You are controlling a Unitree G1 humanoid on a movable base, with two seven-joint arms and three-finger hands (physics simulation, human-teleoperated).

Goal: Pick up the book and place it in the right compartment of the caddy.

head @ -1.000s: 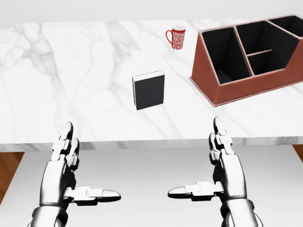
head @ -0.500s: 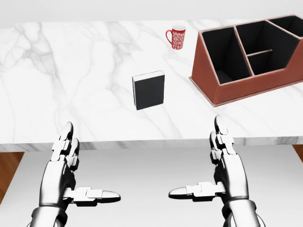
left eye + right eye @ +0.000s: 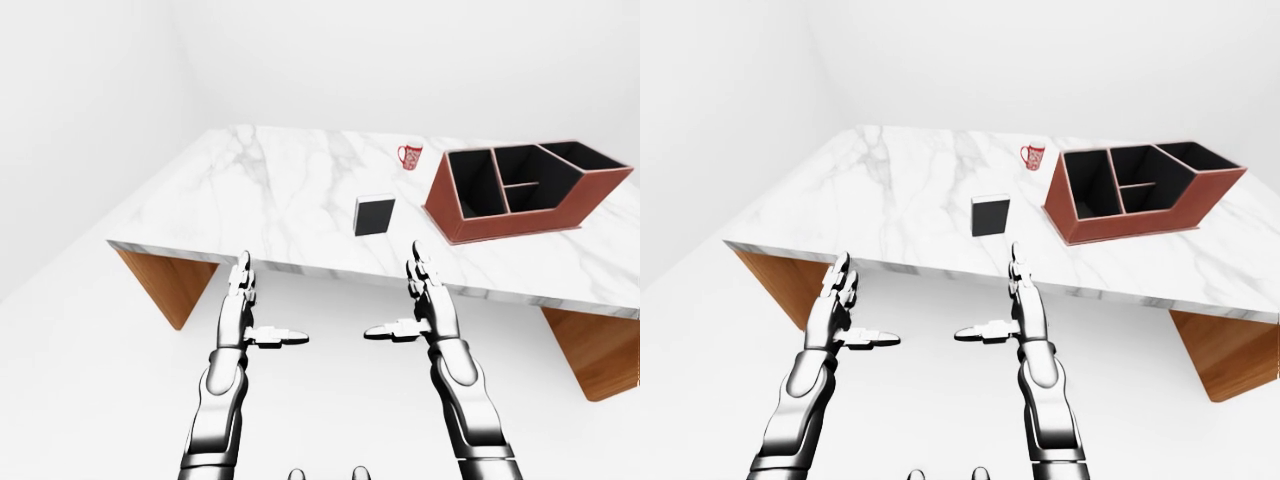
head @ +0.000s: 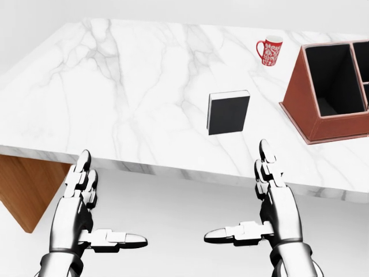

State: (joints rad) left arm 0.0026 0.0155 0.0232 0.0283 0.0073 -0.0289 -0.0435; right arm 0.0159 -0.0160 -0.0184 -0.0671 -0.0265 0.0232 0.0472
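Your view swung left, so the book [image 4: 228, 112] and caddy [image 3: 515, 190] slid right; both hands [image 4: 98, 213] [image 4: 262, 216] stayed wide, empty, short of the counter [image 4: 127, 86].

black book [image 4: 228, 112], red-brown caddy [image 3: 520, 205], red patterned mug [image 4: 270, 51], white marble table [image 4: 127, 92]

A black book [image 4: 228, 112] stands upright at the head view's centre. The brown caddy [image 3: 520, 192], its dark compartments open, sits at right.
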